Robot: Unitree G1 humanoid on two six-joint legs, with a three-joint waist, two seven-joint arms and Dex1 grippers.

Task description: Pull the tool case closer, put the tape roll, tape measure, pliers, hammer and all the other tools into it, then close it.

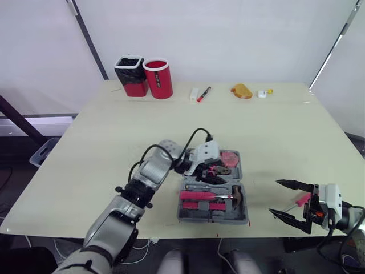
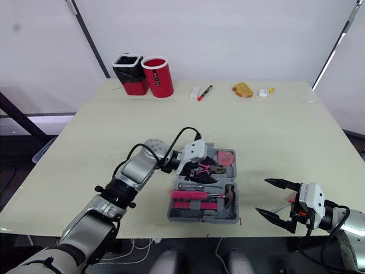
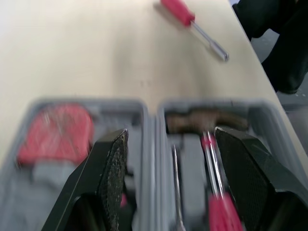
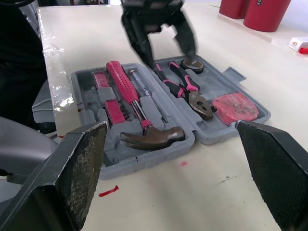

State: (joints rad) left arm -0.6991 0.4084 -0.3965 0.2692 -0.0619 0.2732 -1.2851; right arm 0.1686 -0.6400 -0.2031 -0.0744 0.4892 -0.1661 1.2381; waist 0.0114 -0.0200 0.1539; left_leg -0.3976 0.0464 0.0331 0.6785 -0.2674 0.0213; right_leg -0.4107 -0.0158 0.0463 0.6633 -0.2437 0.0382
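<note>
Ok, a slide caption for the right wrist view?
Open right gripper facing the open tool case holding hammer and pliers.

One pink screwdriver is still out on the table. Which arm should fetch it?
Right. The open right gripper is close to the screwdriver; the left gripper is over the tool case, farther away.

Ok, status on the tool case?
Left gripper open over the tool case. Right gripper open, empty. Case open, screwdriver outside it near right gripper.

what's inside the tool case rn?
Tool case holds hammer, pliers and red tape measure. Left end effector, open, hangs over its far end and covers part of the pockets there.
</note>
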